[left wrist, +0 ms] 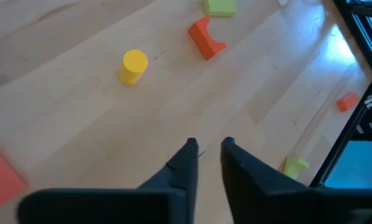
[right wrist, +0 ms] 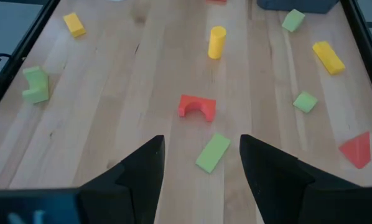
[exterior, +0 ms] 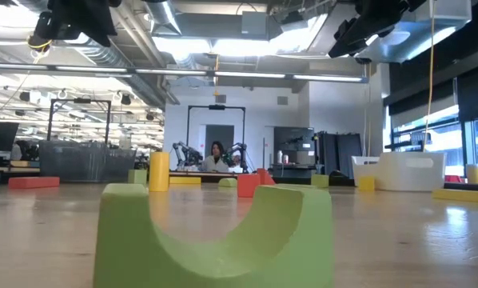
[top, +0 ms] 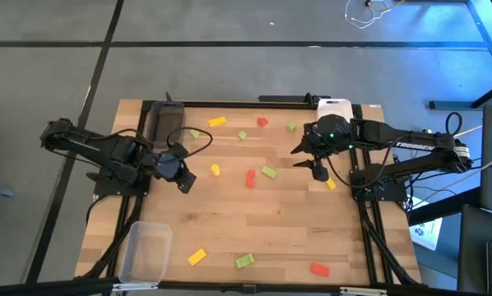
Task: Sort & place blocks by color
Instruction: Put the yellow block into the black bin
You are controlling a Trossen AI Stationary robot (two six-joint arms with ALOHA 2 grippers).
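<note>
Closest to your low camera sits a light green arch block (exterior: 215, 240), filling the foreground on the wooden table (top: 254, 222). Ahead of your right gripper (right wrist: 201, 165), whose fingers stand wide apart and empty, lie a green bar (right wrist: 212, 152), then a red arch (right wrist: 196, 106), then a yellow cylinder (right wrist: 217, 42). Your left gripper (left wrist: 208, 163) hangs over bare wood, fingers slightly apart, holding nothing; the same yellow cylinder (left wrist: 134, 65) and red arch (left wrist: 206, 38) lie ahead of it.
</note>
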